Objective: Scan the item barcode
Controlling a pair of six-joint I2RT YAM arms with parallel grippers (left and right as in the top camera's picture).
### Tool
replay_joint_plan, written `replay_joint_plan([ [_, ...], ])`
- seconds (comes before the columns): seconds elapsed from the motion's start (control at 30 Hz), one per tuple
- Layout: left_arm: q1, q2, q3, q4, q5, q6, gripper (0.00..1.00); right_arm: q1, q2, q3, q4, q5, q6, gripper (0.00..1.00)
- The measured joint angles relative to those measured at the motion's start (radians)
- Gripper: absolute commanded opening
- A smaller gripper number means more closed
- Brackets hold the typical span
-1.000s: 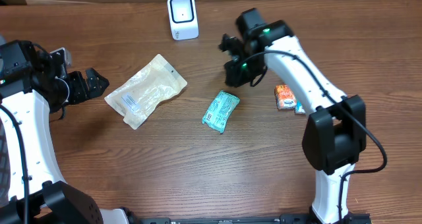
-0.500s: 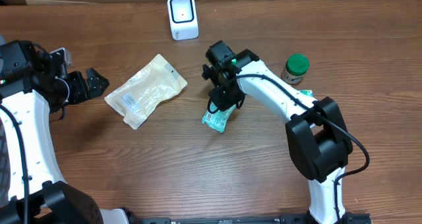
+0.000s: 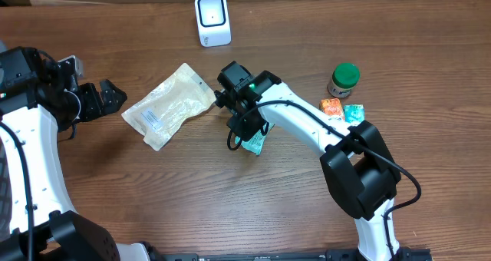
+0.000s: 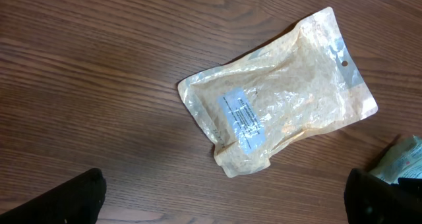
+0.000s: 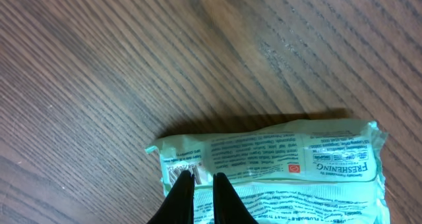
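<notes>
The green packet [image 3: 255, 144] lies flat on the wooden bench [image 3: 153, 199], a little right of the middle, and most of it is hidden from above by the right gripper [image 3: 245, 129] hanging directly over it. In the right wrist view the fingers [image 5: 181, 199] stand close together with only a thin slit between them. Their tips hover just above the packet's printed wrapper near its left end. They do not pinch any of the film.

The left gripper [image 3: 115, 100] hovers off to the left side, its fingers [image 4: 72, 199] spread wide with nothing between them. Just beside it lies a clear tan pouch [image 3: 170, 106] with a white label, near the green packet but not touching it. A white scanner [image 3: 212, 19] stands at the far edge. To the right are a green-lidded jar [image 3: 344, 80] and two small sachets, orange [image 3: 331, 108] and teal [image 3: 354, 113].
</notes>
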Motion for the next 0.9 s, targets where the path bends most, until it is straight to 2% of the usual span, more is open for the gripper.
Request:
replay_joint_plan([
  [0.23, 0.000, 0.000, 0.000, 0.000, 0.000, 0.000, 0.99, -0.001, 0.000, -0.009, 0.010, 0.012, -0.003, 0.09],
  [0.6, 0.000, 0.000, 0.000, 0.000, 0.000, 0.000, 1.00, -0.001, -0.003, -0.101, 0.115, 0.010, -0.005, 0.10],
  [0.8, 0.000, 0.000, 0.000, 0.000, 0.000, 0.000, 1.00, -0.001, -0.010, -0.112, 0.120, 0.010, -0.008, 0.23],
  [0.9, 0.000, 0.000, 0.000, 0.000, 0.000, 0.000, 1.00, -0.001, -0.010, -0.113, 0.117, 0.009, -0.010, 0.38],
])
